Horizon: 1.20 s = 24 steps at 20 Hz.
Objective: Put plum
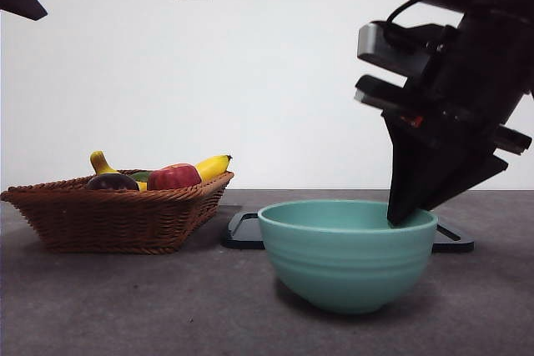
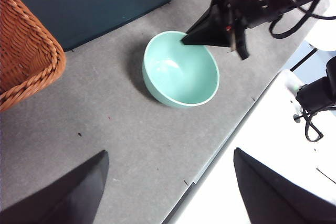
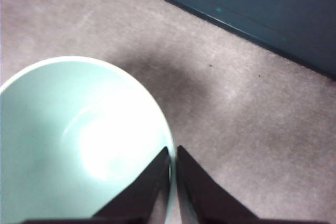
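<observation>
The right tool (image 1: 409, 216) is clamped on the rim of the teal bowl (image 1: 346, 260), one jaw inside the wall and one outside, as its own wrist view shows: the two dark jaws meet almost together with only the thin lip of the bowl between them. The bowl itself is empty, its pale inside bare and glossy. It stands on the grey worktop (image 1: 125, 306), and just behind it and the tool lies a dark flat tray (image 1: 242, 235).

Well away from the right tool, on the far side of the bowl, sits a woven basket (image 1: 108, 218) of fruit. The plum (image 1: 112, 182) lies in it, dark and nearly black, beside a red apple (image 1: 173, 178) and in front of a yellow banana (image 1: 210, 166); it is untouched.

The left tool (image 2: 168, 192) hangs high above the worktop, its jaws wide apart and holding nothing, looking down on the bowl and one corner of the basket.

By the look of it, the step in hand is the handling of the bowl, steadying or placing it as the receiving dish, not the fruit; the plum's transfer has not begun. The next move likely calls for the right tool to let go of the rim and clear off, and for an open tool to descend into the basket over the plum without knocking the apple.
</observation>
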Motion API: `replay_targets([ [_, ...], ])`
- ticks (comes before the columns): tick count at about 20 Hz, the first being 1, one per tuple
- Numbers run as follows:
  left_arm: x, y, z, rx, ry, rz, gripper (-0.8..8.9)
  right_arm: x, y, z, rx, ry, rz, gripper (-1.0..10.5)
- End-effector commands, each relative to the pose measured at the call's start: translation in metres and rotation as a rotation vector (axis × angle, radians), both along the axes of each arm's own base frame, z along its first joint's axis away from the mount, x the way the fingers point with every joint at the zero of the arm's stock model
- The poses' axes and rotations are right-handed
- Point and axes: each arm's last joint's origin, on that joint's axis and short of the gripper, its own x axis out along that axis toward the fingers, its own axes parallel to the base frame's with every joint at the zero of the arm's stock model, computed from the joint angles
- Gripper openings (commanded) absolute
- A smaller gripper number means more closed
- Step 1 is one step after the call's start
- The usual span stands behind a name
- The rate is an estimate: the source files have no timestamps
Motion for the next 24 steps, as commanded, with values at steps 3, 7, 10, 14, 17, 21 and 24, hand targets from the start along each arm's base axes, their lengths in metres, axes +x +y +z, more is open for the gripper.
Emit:
replay_targets([
  [3, 0.002, -0.002, 0.006, -0.010, -0.029, -0.017, 3.74, 0.001, 0.004, -0.003, 0.002, 0.004, -0.007, 0.5],
  [7, 0.002, -0.002, 0.007, -0.011, -0.030, -0.017, 3.74, 0.001, 0.004, -0.002, 0.004, 0.005, -0.006, 2.8],
  [10, 0.002, -0.002, 0.006, -0.011, -0.029, -0.017, 3.74, -0.002, 0.002, 0.007, 0.025, -0.028, -0.007, 2.8],
  [14, 0.002, -0.002, 0.007, -0.011, -0.030, -0.017, 3.74, -0.013, -0.006, 0.044, 0.078, -0.106, -0.005, 2.8],
  [17, 0.002, -0.002, 0.007, -0.011, -0.030, -0.017, 3.74, -0.030, -0.017, 0.077, 0.128, -0.165, 0.001, 2.8],
  [21, 0.002, -0.002, 0.007, -0.011, -0.031, -0.017, 3.74, -0.061, -0.036, 0.104, 0.199, -0.205, 0.033, 2.8],
  [24, 0.002, -0.002, 0.007, -0.012, -0.031, -0.017, 3.74, -0.084, -0.050, 0.111, 0.206, -0.192, 0.044, 2.8],
])
